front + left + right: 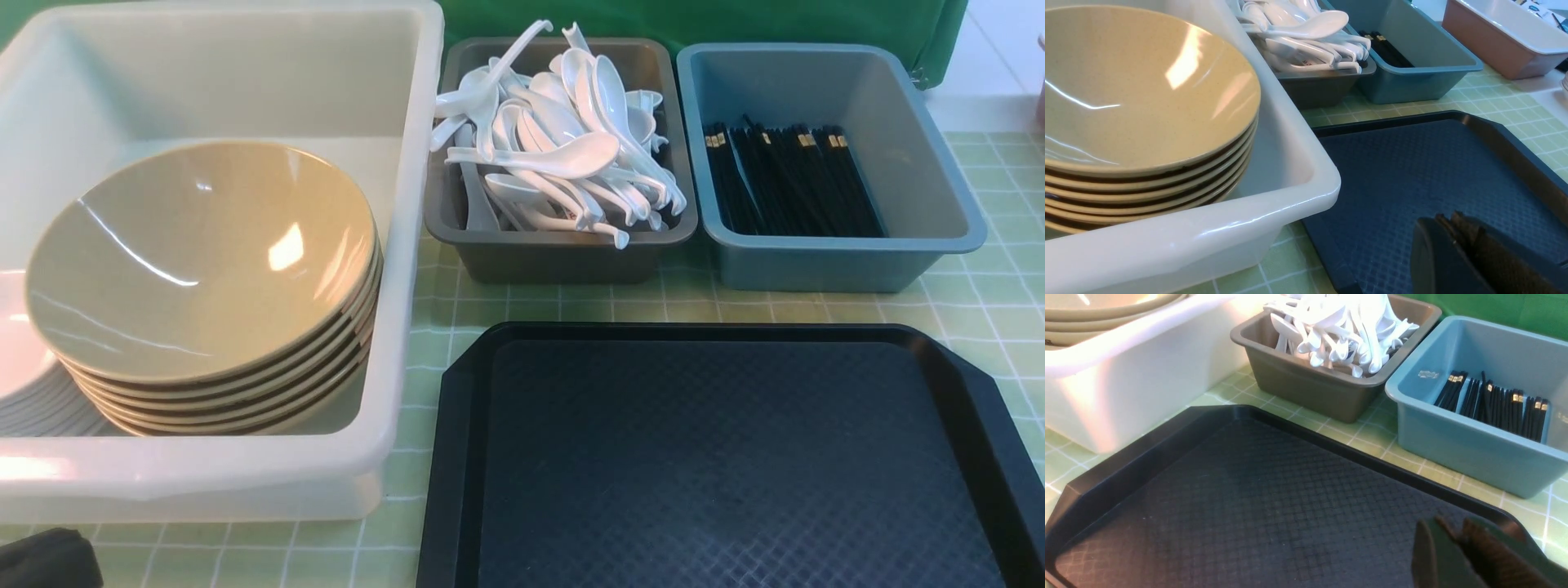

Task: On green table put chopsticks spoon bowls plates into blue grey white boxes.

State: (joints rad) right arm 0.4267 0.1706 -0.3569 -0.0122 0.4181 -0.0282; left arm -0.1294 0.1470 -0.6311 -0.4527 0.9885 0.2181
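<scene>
Several beige bowls [204,261] are stacked in the white box [408,245], with white plates [24,384] beside them at its far left. White spoons [563,147] fill the grey box [555,253]. Black chopsticks [788,180] lie in the blue box [841,257]. My left gripper [1448,215] is shut and empty, high above the table near the white box [1290,204]. My right gripper [1453,520] hovers over the tray's right corner [1502,516], its fingers nearly together with nothing between them.
The black tray [457,425] lies at the front with nothing on it, on a green checked tablecloth [988,302]. A dark part of my left arm [45,559] shows at the bottom left corner. A brown and white box [1502,53] stands beyond the blue one.
</scene>
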